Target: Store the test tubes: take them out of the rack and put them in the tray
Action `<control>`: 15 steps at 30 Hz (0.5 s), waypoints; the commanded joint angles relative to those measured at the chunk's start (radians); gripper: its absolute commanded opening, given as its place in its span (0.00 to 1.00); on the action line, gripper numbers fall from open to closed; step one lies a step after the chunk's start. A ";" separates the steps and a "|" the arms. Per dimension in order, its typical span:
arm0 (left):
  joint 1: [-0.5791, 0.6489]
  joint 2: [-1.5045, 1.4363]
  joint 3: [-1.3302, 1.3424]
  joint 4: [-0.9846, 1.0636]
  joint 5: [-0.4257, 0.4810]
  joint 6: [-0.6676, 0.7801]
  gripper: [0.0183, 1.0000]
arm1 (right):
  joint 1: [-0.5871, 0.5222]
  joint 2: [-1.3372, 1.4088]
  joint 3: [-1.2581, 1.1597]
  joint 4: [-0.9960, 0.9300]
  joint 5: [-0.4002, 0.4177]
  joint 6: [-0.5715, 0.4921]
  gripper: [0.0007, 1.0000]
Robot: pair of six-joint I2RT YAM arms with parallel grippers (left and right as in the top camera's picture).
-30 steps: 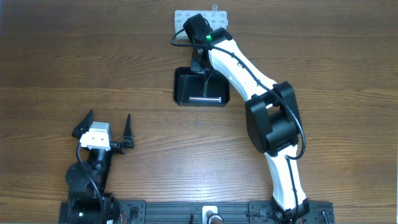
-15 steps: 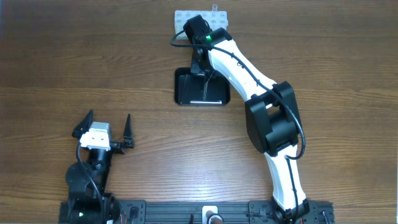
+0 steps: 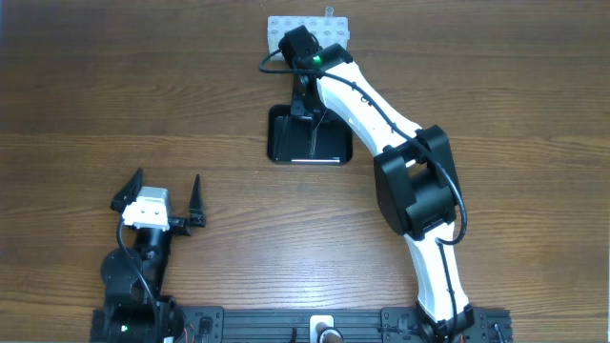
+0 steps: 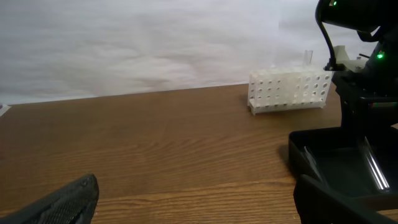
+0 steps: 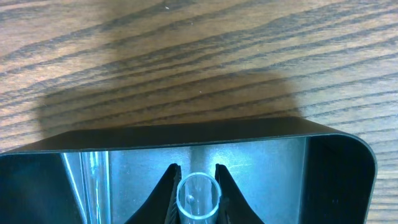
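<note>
The test tube (image 5: 199, 194) in hand is gripped between the fingers of the right pincer (image 5: 197, 169), its open mouth facing the wrist camera, hanging above the floor of the black tray (image 5: 339, 163); in the top view this is upper centre of the frame, just below the white rack (image 3: 310, 27). A second tube (image 5: 93, 180) already lies in the tray along one side wall, apart from the one you hold; aim for the bare floor beside it. I judge this to be the placing step, so lower slowly until the tube is close to the floor, tilt it toward lying flat, then open gently so it neither drops nor rolls into its neighbour; keep the fingers off the tray's walls. One standing tube (image 3: 329, 11) shows at the rack's upper edge. The left pincer (image 3: 168, 178) rests spread wide at lower left on the bench (image 3: 496, 86), well apart; leave it there.
</note>
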 commanded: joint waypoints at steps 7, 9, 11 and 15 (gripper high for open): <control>0.005 -0.008 -0.005 -0.002 0.014 0.011 1.00 | 0.010 0.013 0.007 -0.004 -0.012 0.004 0.16; 0.005 -0.008 -0.005 -0.002 0.014 0.011 1.00 | 0.011 0.013 0.007 -0.004 -0.012 0.004 0.20; 0.005 -0.008 -0.005 -0.002 0.014 0.011 1.00 | 0.011 0.013 0.007 -0.004 -0.012 0.003 0.23; 0.005 -0.008 -0.005 -0.002 0.014 0.011 1.00 | 0.011 0.012 0.007 -0.004 -0.018 0.003 0.30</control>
